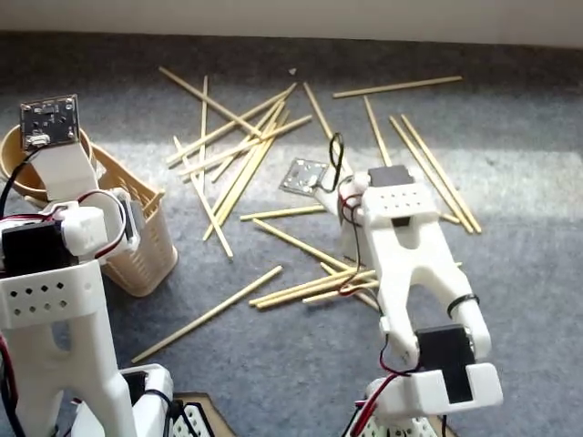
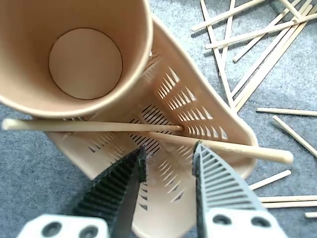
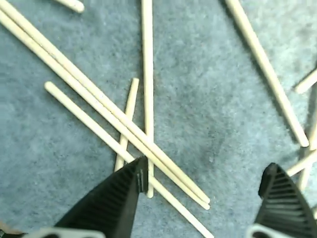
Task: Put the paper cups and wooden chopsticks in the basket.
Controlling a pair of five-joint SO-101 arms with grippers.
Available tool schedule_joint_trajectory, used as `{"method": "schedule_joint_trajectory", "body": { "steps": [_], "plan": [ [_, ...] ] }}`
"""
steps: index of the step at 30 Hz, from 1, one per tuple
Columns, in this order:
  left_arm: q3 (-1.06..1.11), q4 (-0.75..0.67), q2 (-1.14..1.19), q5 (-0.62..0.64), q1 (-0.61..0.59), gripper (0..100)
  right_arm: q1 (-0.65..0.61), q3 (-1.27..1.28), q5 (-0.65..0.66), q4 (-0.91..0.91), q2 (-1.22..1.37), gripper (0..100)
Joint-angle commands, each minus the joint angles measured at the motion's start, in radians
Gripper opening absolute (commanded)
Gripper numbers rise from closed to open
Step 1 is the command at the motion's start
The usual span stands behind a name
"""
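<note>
Tan slotted plastic basket point(image 1: 146, 259) point(image 2: 208, 116) sits on the grey carpet-like desk point(image 1: 519, 309), under the L arm point(image 1: 55, 300). The paper cup point(image 1: 16, 177) point(image 2: 84, 59), mouth up & empty, overlaps the basket's rim on the side away from the R arm point(image 1: 410, 246); can't tell if it stands inside the basket or just against it. Two sticks rest on the basket: one chopstick point(image 2: 99, 127) comes in from outside, passes by the cup's rim & ends w/ its tip at the slotted inner wall; a second chopstick point(image 2: 223, 148) pokes out over the basket's rim. The left end effector point(image 2: 168, 166) hangs right above the basket, jaws partly spread w/ nothing between them, approx. over where those 2 sticks meet. The other wooden chopsticks point(image 1: 241, 150) point(image 3: 148, 74) lie loose on the desk beyond the basket & toward the R arm, many crossing: a fan-like heap nearest the basket, more further off, several beneath the R arm. The right end effector point(image 3: 207, 176) is well apart from the basket, low over a crossed bunch of sticks, jaws spread wide, gripping nothing; one black ribbed finger point(image 3: 124, 193) overlaps a stick end.
</note>
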Motion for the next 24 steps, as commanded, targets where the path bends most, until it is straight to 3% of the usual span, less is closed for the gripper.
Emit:
{"method": "schedule_joint_trajectory", "body": {
  "steps": [1,11,24],
  "plan": [
    [0.001,-0.009,-0.004,0.002,0.024,18,-0.022,0.101,-0.011,0.027,-0.059,35.5],
    [0.002,-0.011,-0.004,0.002,0.024,18,-0.065,0.41,0.009,-0.288,-0.05,35.4],
    [0.002,-0.005,-0.004,0.002,0.024,18,-0.048,0.282,0.057,-0.3,-0.05,35.4]
  ]
}}
